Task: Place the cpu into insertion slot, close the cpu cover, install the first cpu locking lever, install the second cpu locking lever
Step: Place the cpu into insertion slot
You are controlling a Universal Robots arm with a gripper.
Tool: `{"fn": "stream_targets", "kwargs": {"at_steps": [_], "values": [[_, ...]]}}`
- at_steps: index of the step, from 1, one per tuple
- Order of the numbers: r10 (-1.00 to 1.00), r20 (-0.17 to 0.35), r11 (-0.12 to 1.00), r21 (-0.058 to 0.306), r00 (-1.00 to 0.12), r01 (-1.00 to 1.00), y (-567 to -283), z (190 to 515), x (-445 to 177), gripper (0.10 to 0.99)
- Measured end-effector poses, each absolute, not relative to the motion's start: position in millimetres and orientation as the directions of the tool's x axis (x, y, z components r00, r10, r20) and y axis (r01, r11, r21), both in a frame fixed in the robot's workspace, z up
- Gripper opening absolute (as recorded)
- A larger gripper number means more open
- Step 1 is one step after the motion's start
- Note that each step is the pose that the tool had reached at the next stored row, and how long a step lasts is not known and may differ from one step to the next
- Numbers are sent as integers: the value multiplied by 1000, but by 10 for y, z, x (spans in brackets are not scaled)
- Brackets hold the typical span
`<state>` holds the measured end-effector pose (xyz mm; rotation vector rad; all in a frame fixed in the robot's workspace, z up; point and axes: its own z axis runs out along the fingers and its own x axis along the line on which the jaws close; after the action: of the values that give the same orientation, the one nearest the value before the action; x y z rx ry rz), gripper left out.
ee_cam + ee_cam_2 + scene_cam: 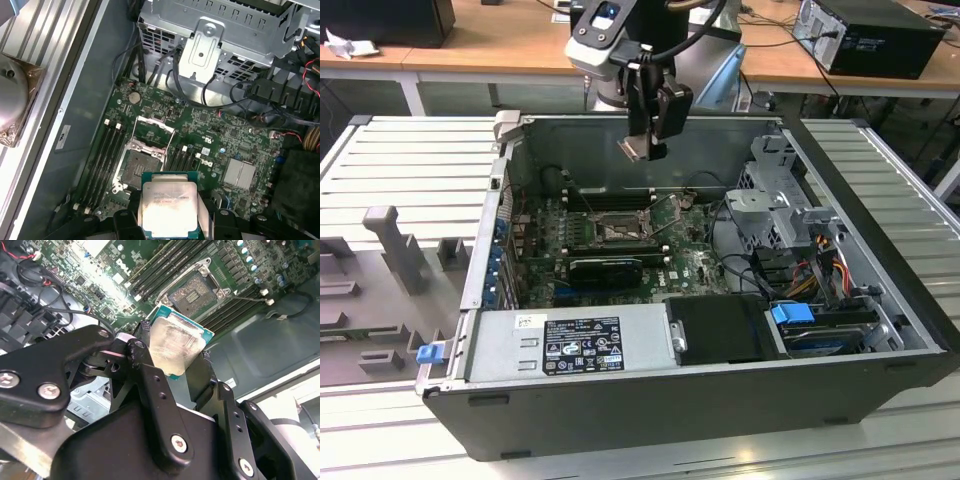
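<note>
End effector (644, 150) is pinching the cpu (176, 346) by two opposite edges, fingers (150, 375) pressed against the sides, pale metal top facing the second wrist view. The cpu hangs well above the insertion slot (617, 231), clear of it with no contact, up near rim height of the open computer case (650, 405). In the first wrist view the chip (167, 209) sits in front of the slot (139, 169), overlapping its near edge, so it isn't centred over it. The slot is empty, dark contact field exposed (193, 294). The cpu cover (156, 124) is hinged up off the slot, standing at the slot's far edge from the end effector in that view, window frame open. Black memory slots (107, 152) run along both sides of the slot. The drive cage (215, 35) is beyond the slot on the cover side. The power supply (570, 345) lies in the case, on the near side of the slot in the exterior view. The case rests on a slatted tabletop (410, 170).
</note>
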<state>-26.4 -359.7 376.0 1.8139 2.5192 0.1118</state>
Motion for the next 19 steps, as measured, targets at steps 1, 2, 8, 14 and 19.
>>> {"fn": "stream_targets", "kwargs": {"at_steps": [1,2,8,14,19], "values": [[952,13,305,79,-306,949,-3597,3760,-264,529],[955,13,295,79,-297,952,-3597,3759,-264,529],[970,13,242,79,-244,967,-3597,3755,-264,529],[974,13,223,79,-225,972,-3597,3747,-264,529],[978,14,207,75,-209,975,-3597,3719,-264,529]]}}
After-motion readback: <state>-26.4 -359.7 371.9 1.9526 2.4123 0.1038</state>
